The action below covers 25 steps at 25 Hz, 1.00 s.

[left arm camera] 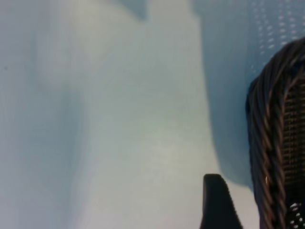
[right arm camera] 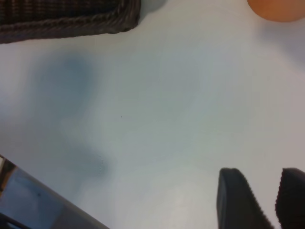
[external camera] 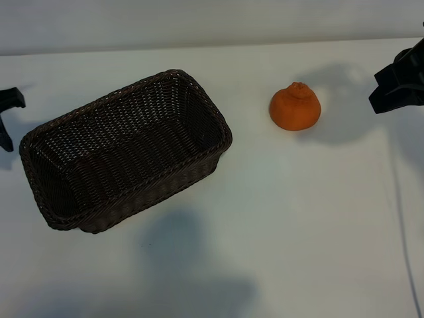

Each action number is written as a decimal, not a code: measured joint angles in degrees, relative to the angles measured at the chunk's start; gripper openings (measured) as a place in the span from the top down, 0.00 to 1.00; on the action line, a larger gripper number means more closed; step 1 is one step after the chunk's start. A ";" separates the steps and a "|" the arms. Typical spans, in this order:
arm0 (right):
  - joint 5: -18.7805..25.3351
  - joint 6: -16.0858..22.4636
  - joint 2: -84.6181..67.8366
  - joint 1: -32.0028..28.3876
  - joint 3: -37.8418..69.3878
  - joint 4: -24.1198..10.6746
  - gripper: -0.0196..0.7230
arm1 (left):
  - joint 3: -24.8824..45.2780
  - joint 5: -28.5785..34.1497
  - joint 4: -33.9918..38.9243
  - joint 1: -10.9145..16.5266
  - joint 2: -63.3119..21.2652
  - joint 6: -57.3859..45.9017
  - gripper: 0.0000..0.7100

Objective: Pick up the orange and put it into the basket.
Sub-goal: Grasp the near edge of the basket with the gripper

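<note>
The basket (external camera: 126, 149) lies on the table (external camera: 298, 218), nearest the camera, at the left. The orange (external camera: 295, 106) sits upright on the table, farther back and right, well apart from the basket. Left gripper (external camera: 8, 116), at the left edge: fingers apart, empty. Right gripper (external camera: 397, 83), at the right edge: fingers partly apart, empty.

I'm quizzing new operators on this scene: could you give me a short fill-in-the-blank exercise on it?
1. The orange rests on the ____, outside the basket.
2. The inside of the basket holds ____.
3. In the exterior view, the gripper nearer the orange is the ____ one.
4. The orange sits with its knob pointing ____.

Missing words: table; nothing; right; up
</note>
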 joint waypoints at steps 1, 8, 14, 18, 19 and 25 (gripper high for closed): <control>0.00 0.00 0.00 0.00 0.00 0.00 0.64 | 0.92 -1.33 -0.47 0.00 0.15 -0.13 0.36; 0.00 0.00 0.00 0.00 0.00 0.00 0.64 | 8.69 -10.02 -2.00 0.00 0.44 -0.07 0.36; 0.00 0.00 0.00 0.00 0.00 0.00 0.64 | 12.12 -14.20 -3.94 0.12 -0.40 -0.07 0.36; 0.00 0.00 0.00 0.00 0.00 0.00 0.64 | 15.32 -19.75 -8.53 0.54 -1.20 2.41 0.36; 0.00 0.00 0.00 0.00 0.00 0.00 0.64 | 16.07 -21.27 -10.16 0.54 -1.22 3.47 0.36; 0.00 0.00 0.00 0.00 0.00 0.00 0.64 | 18.06 -21.86 -13.89 0.54 0.66 6.31 0.36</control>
